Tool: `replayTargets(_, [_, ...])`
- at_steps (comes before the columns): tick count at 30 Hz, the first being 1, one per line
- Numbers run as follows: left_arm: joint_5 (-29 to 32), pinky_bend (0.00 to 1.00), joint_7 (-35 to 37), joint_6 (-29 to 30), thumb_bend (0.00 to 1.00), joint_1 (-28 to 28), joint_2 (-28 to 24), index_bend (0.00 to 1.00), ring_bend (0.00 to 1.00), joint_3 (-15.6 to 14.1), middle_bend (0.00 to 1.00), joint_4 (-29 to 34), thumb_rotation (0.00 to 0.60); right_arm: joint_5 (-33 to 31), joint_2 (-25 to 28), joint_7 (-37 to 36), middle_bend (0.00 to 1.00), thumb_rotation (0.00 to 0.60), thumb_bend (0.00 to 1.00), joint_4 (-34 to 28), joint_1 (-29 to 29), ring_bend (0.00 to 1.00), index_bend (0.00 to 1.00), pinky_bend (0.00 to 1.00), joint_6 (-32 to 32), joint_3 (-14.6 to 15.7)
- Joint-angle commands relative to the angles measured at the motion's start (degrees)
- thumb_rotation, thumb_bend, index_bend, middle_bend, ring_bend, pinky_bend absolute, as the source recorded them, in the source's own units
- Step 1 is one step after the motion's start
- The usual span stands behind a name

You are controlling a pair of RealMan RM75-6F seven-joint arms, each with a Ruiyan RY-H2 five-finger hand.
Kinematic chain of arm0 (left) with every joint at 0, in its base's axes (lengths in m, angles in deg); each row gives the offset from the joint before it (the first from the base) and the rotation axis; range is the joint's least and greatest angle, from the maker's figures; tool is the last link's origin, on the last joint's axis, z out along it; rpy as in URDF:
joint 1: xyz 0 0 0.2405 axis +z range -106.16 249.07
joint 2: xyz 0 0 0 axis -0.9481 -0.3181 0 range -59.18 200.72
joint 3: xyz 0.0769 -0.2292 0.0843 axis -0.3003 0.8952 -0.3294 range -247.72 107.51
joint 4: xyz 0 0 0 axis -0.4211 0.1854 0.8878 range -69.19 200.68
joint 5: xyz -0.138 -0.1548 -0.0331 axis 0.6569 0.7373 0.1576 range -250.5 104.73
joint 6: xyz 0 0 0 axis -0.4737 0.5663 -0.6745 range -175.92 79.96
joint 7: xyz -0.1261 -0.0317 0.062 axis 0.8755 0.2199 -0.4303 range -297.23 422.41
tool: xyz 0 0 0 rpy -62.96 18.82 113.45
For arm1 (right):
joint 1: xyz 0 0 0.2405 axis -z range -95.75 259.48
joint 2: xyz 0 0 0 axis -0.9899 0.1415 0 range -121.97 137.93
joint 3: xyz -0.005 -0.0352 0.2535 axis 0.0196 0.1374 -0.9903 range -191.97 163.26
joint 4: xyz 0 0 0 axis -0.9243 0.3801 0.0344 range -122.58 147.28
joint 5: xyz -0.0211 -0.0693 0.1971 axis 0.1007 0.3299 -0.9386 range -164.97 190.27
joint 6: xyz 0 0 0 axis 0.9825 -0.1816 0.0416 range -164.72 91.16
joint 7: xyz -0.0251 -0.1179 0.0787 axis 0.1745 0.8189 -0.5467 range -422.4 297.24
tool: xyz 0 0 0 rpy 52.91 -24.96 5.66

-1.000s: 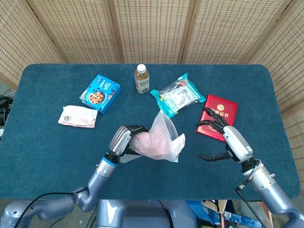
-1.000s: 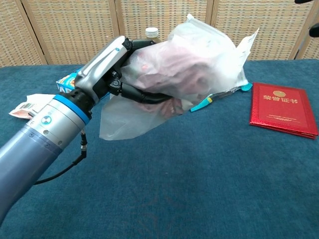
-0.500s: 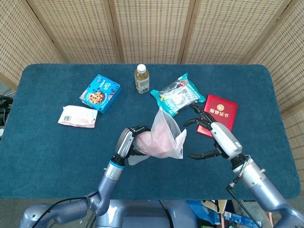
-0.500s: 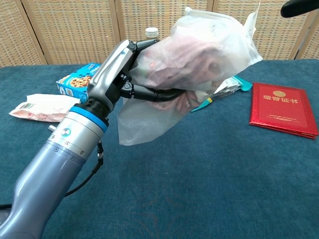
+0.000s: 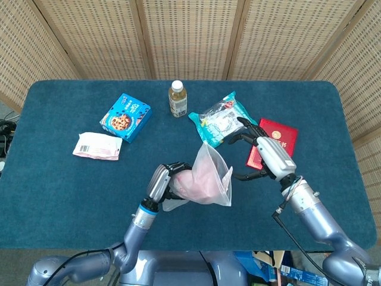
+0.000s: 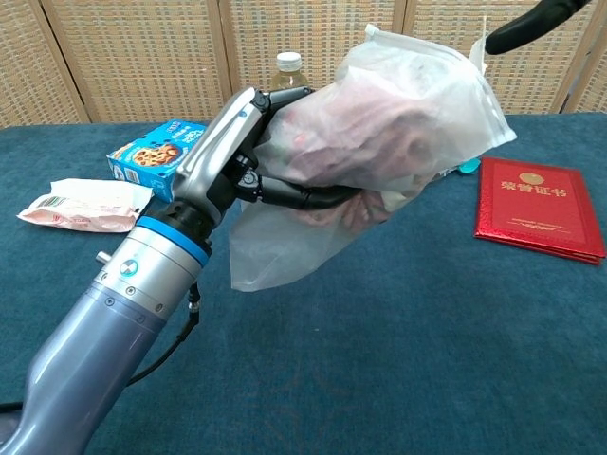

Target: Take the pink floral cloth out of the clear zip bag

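Observation:
My left hand (image 5: 162, 182) (image 6: 248, 142) grips the clear zip bag (image 5: 208, 177) (image 6: 379, 133) and holds it up above the table. The pink floral cloth (image 5: 193, 183) (image 6: 365, 123) is bunched inside the bag. The bag's mouth end points up and to the right. My right hand (image 5: 262, 155) hovers just right of the bag with fingers spread and nothing in it. In the chest view only a dark fingertip of that hand (image 6: 526, 24) shows at the top right, close to the bag's upper corner.
A red booklet (image 5: 280, 138) (image 6: 541, 220) lies right of the bag. Behind it lie a teal snack pack (image 5: 221, 119), a bottle (image 5: 177, 99) (image 6: 288, 66), a blue cookie box (image 5: 125, 116) (image 6: 156, 159) and a white-pink packet (image 5: 97, 146) (image 6: 81, 205).
My left hand has carried the bag slightly right and nearer. My right hand has moved left and forward, closing in on the bag's upper end.

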Motion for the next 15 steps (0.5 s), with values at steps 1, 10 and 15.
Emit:
replayTargets(1, [-0.1, 0.63, 0.0, 0.1, 0.22, -0.1, 0.1, 0.65, 0.55, -0.2, 0.64, -0.3, 0.600, -1.3, 0.0, 1.1, 0.00, 0.600, 0.09, -0.6, -0.7, 0.00, 0.36, 0.00, 0.3, -0.7])
replayTargets(10, [0.3, 0.63, 0.6, 0.5, 0.22, -0.2, -0.1, 0.65, 0.55, 0.4, 0.64, 0.1, 0.600, -2.3, 0.1, 2.7, 0.00, 0.600, 0.09, -1.2, -1.3, 0.00, 0.39, 0.00, 2.8, 0.6])
replayTargets(15, [0.5, 0.63, 0.5, 0.3, 0.22, -0.4, -0.5, 0.65, 0.55, 0.9, 0.64, 0.7, 0.600, -1.2, 1.9, 1.4, 0.00, 0.600, 0.09, -1.4, -1.7, 0.00, 0.39, 0.00, 5.9, 0.5])
